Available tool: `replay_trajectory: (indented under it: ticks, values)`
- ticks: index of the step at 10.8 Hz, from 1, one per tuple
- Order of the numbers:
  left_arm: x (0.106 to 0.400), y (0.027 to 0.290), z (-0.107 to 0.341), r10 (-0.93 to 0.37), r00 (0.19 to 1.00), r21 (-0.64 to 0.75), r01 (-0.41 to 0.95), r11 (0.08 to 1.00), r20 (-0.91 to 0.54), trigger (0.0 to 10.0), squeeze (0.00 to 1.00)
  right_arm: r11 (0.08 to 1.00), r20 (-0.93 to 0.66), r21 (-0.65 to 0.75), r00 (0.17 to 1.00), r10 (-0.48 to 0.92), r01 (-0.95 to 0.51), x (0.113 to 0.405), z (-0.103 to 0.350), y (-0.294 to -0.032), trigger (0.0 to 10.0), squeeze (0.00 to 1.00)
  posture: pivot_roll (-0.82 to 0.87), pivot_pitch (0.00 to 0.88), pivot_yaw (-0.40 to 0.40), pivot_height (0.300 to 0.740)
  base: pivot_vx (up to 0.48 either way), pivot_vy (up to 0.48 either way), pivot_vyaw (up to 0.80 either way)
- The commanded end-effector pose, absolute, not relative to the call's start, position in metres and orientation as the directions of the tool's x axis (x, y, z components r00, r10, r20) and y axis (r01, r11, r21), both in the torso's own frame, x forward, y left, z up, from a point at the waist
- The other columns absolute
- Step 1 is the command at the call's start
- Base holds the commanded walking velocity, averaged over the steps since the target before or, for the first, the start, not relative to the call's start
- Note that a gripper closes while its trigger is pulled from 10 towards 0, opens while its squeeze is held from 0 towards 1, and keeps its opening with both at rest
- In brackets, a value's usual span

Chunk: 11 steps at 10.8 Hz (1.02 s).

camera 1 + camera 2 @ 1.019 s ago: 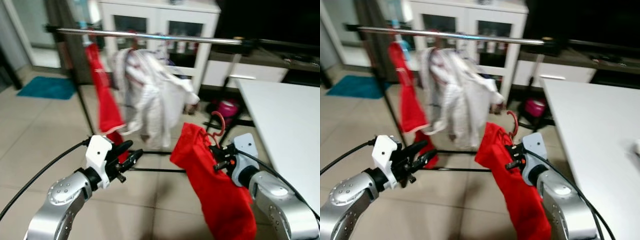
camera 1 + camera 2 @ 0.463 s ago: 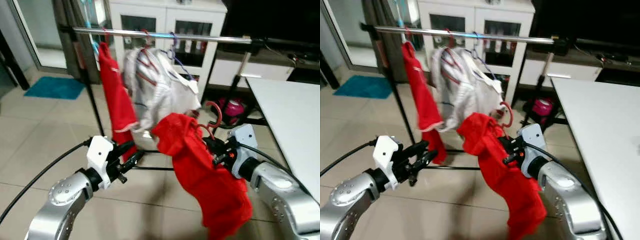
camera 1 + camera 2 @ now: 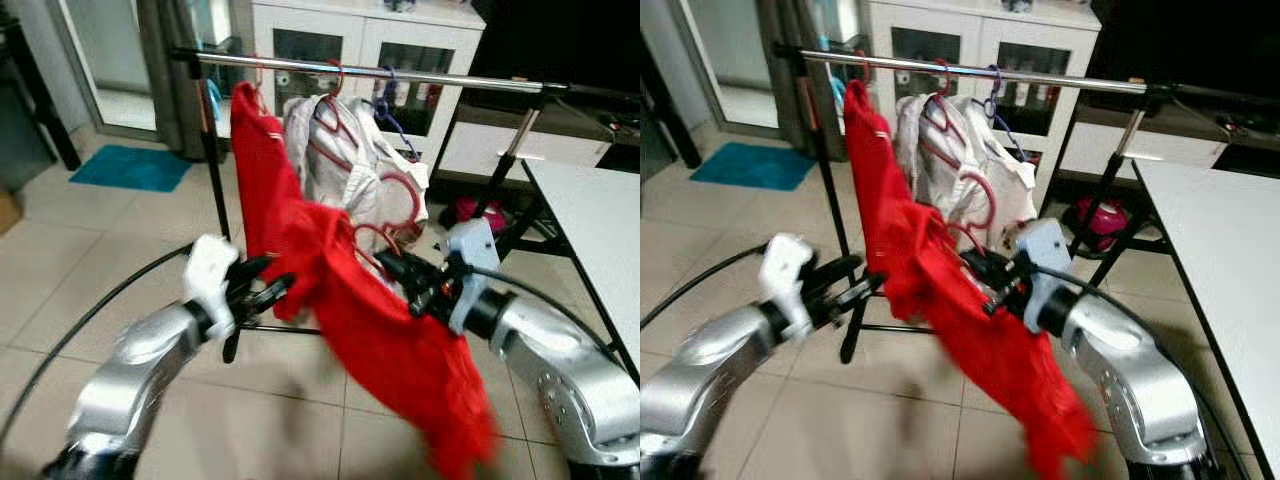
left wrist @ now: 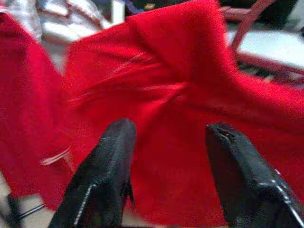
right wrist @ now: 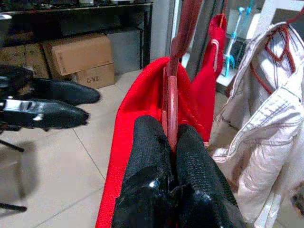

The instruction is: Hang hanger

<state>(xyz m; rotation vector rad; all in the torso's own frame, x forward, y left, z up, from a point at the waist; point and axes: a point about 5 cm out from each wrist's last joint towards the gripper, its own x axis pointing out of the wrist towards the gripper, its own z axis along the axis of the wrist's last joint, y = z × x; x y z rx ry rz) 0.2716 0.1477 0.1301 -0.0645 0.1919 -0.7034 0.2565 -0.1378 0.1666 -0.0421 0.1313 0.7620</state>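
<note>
gripping the red hanger [image 5: 172, 102] tight between its two black fingers [image 5: 147, 142], the right gripper [image 3: 400, 272] sits at about 4 o'clock in the head views, arm bent and reaching up toward 11 o'clock. the red garment [image 3: 390, 340] on that hanger drapes from the gripper down to 5 o'clock. compared with half a second ago the garment's upper end has swung further toward 10 o'clock and now lies against the red garment on the rail [image 3: 255, 170]; the whole scene has also shifted, so the camera has moved too.

the left gripper [image 3: 262, 290] is at 8 o'clock, forearm angled up toward the centre, its fingers [image 4: 107, 171] spread wide and holding nothing, with the red cloth just beyond their tips. it has come closer to the cloth than before.

further off, the chrome rail [image 3: 400, 76] runs across 12 o'clock, carrying a white shirt [image 3: 345, 170] on hangers beside the hanging red one. a white table [image 3: 605, 215] edges in at 3 o'clock, a white cabinet [image 3: 400, 30] stands behind the rail and a blue mat [image 3: 130, 167] lies at 10 o'clock. in the right wrist view, cardboard boxes [image 5: 78, 59] show printing that reads about "C/NO".
</note>
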Motion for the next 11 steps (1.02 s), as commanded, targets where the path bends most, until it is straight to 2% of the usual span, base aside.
replay_trajectory:
  ticks: [1,2,3,4,5,6,7,8,9,10,11]
  values:
    - [0.276,0.143,0.129,-0.648,0.743,-0.189,0.622,0.760,-0.164,10.0,1.00,0.709,-0.107,-0.024,0.707,0.699,-0.705,0.260,0.176,-0.137,10.0,0.00,0.01,0.000,-0.034,0.740,0.000,0.000,0.00]
    - [0.279,0.141,0.131,-0.653,0.743,-0.223,0.618,0.754,-0.147,10.0,1.00,0.703,-0.102,-0.037,0.702,0.705,-0.710,0.261,0.178,-0.135,10.0,0.00,0.01,0.000,-0.034,0.740,0.000,0.000,0.00]
    - [0.283,0.134,0.135,-0.677,0.729,-0.317,0.622,0.716,-0.099,10.0,1.00,0.688,-0.108,-0.083,0.693,0.713,-0.721,0.264,0.182,-0.131,10.0,0.00,0.01,0.000,-0.032,0.740,0.000,0.000,0.00]
    - [0.281,0.122,0.143,-0.749,0.663,-0.456,0.662,0.595,-0.015,10.0,0.69,0.668,-0.116,-0.137,0.682,0.722,-0.731,0.268,0.189,-0.124,10.0,0.00,-0.01,0.000,-0.021,0.740,0.000,0.000,0.00]
    - [0.279,0.116,0.145,-0.783,0.622,-0.511,0.679,0.527,0.019,10.0,0.26,0.657,-0.118,-0.154,0.673,0.730,-0.738,0.269,0.192,-0.120,10.0,0.00,-0.01,0.000,-0.015,0.740,0.000,0.000,0.00]
    - [0.276,0.111,0.147,-0.818,0.575,-0.531,0.702,0.475,0.029,10.0,0.00,0.643,-0.123,-0.167,0.663,0.738,-0.747,0.269,0.193,-0.115,10.0,0.00,-0.02,0.000,-0.003,0.740,0.000,0.000,0.00]
    - [0.280,0.110,0.137,-0.807,0.587,-0.510,0.676,0.532,-0.063,10.0,0.00,0.636,-0.121,-0.175,0.658,0.743,-0.751,0.270,0.193,-0.112,10.0,0.00,-0.02,0.000,0.005,0.740,0.000,0.000,0.00]
    - [0.292,0.113,0.131,-0.752,0.652,-0.510,0.616,0.601,-0.098,10.0,0.00,0.635,-0.113,-0.176,0.656,0.746,-0.753,0.270,0.195,-0.110,10.0,0.00,-0.02,0.000,0.006,0.740,0.000,0.000,0.00]
    - [0.298,0.115,0.135,-0.732,0.678,-0.527,0.599,0.603,-0.068,1.3,0.00,0.634,-0.109,-0.177,0.655,0.747,-0.753,0.270,0.196,-0.110,10.0,0.00,-0.03,0.000,0.014,0.740,0.000,0.000,0.00]
    - [0.300,0.115,0.138,-0.732,0.680,-0.536,0.600,0.594,-0.048,0.0,0.00,0.635,-0.109,-0.178,0.656,0.747,-0.752,0.270,0.197,-0.110,10.0,0.00,-0.03,0.000,0.015,0.740,0.000,0.000,0.00]
    - [0.300,0.113,0.139,-0.740,0.671,-0.547,0.602,0.581,-0.046,0.0,0.00,0.646,-0.117,-0.180,0.668,0.735,-0.742,0.270,0.195,-0.112,10.0,0.00,-0.03,0.000,0.016,0.740,0.000,0.000,0.00]
